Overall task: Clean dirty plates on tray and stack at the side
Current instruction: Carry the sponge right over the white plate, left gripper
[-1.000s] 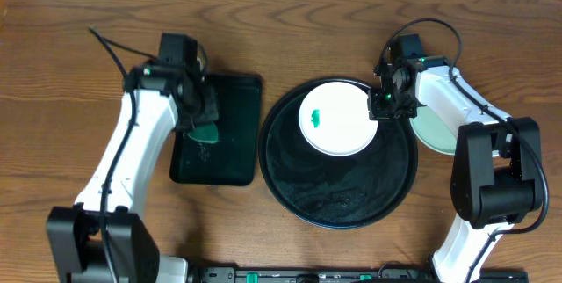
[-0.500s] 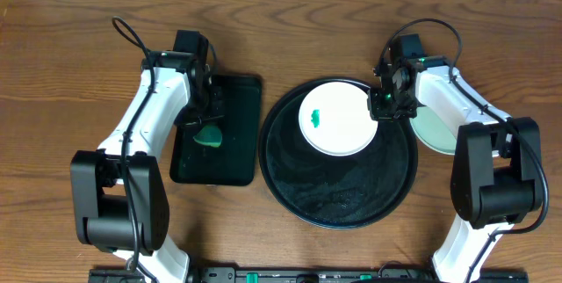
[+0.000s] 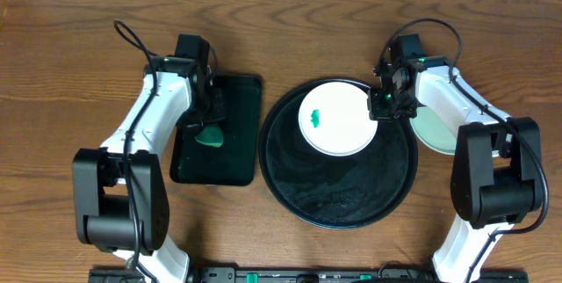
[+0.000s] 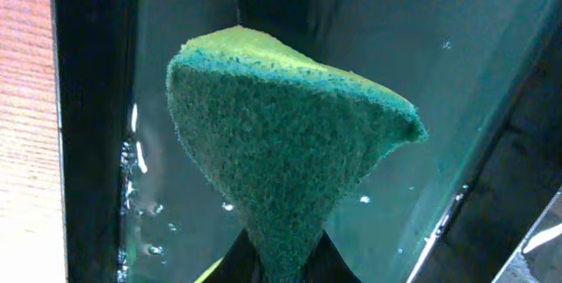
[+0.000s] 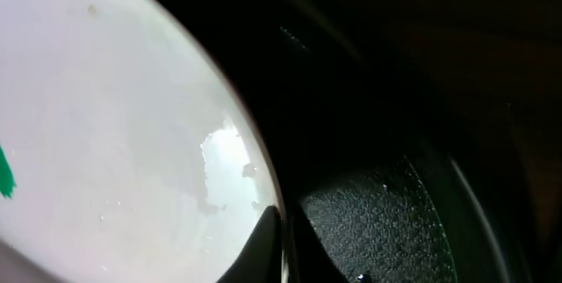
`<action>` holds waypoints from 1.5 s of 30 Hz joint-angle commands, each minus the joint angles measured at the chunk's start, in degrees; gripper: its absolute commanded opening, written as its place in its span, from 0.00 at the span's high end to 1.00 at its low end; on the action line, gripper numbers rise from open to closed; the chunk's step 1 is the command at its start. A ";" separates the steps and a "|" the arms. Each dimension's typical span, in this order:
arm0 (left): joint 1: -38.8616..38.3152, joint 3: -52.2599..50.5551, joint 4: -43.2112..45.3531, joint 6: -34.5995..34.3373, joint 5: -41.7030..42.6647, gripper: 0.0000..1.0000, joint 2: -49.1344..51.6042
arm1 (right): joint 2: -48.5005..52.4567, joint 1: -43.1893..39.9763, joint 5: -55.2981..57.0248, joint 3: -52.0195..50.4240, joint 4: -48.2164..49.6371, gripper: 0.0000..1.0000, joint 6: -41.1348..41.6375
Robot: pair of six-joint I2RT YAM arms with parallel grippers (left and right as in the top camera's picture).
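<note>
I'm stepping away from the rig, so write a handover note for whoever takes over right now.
Left gripper: shut on the green sponge, over the dark green tray.
Right gripper: shut on the rim of the white plate.
White plate: on the black tray, green smear on it.
Done: a mint-green plate lies on the table beside the tray's right edge.
Left: wipe the white plate, stack it there.

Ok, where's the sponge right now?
Overhead view, left side: the green sponge is pinched in the left gripper over the rectangular green tray, left of the black tray.
</note>
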 commanded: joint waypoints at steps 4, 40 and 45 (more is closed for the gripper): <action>-0.13 3.85 -3.98 -1.55 -0.57 0.93 0.24 | 0.02 1.27 -1.95 -0.15 -0.02 0.99 -0.09; -26.91 13.16 6.43 -17.77 -0.46 0.93 3.28 | 0.02 5.90 -2.16 -0.17 -0.48 0.99 5.35; -27.89 13.16 6.23 -19.21 -0.48 0.93 6.43 | 0.02 5.92 -2.16 -0.17 -0.48 0.99 5.33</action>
